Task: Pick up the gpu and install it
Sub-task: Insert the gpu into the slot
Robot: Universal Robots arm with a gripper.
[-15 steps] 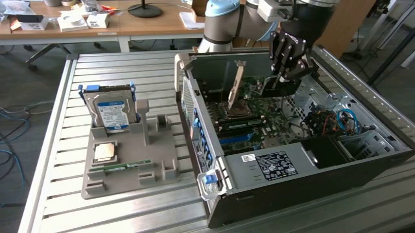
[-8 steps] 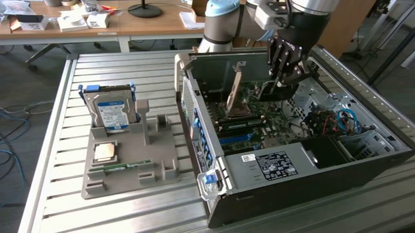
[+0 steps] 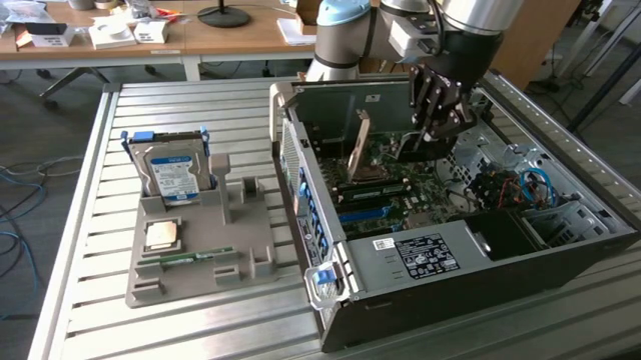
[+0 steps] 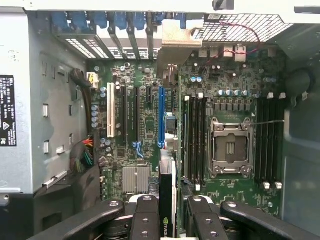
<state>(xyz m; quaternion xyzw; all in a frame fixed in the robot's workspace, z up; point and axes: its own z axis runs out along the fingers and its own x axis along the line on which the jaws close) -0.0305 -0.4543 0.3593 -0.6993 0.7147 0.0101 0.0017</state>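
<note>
The arm (image 3: 346,30) reaches down from 12 o'clock in the exterior view into an open computer case (image 3: 451,319), which lies on its side on the slatted metal counter (image 3: 90,315). The jaws stand at about 2 o'clock from the middle of that view, over the far half of the case. They are partly closed and clamped on the gpu (image 4: 167,200). In the wrist view the gpu is a thin black strip seen edge-on, pinched between the black fingers (image 4: 145,220) on either side of it. The gpu is inside the case, above the green motherboard (image 4: 135,130). Its edge runs close alongside the long blue slot (image 4: 161,115) and parallel to it. I cannot tell whether the gpu touches the slot or hangs clear of it. The empty processor socket (image 4: 230,147) lies on the other side of the gpu from the blue slot. In the exterior view a grey holder (image 3: 251,247) sits on the counter at 9 o'clock from the case. A hard drive (image 3: 173,171) stands upright at the holder's 11 o'clock. A square chip (image 3: 164,235) lies near its 8 o'clock, and a small green memory stick (image 3: 195,257) lies just beside the chip at the holder's 6 o'clock
</note>
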